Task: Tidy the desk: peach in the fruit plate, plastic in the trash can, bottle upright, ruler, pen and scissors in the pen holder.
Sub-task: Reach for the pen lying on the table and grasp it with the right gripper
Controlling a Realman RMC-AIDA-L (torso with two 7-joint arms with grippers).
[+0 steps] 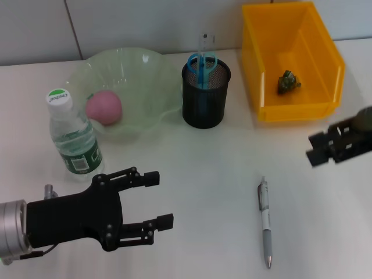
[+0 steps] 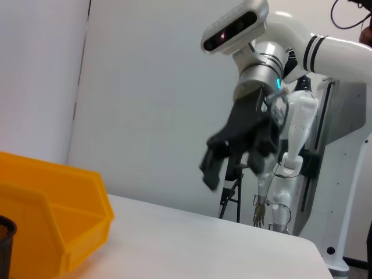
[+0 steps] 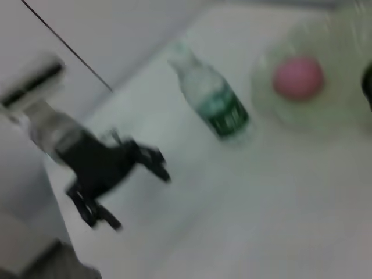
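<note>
Pen (image 1: 265, 223) flat on white desk (image 1: 197, 192); grey wall (image 2: 145, 99) behind.

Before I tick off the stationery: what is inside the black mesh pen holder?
The pen holder holds blue-handled scissors and a clear ruler sticking up behind them. Their lower parts are hidden by the mesh. The pen lies out on the desk.

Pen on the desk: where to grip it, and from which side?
Take the pen at its pale mid-barrel, coming straight down with the jaws across its width. It lies flat on the table, pointing toward and away from the robot, with bare surface on both sides. The open left gripper is farther away; the right gripper hovers off to its right.
</note>
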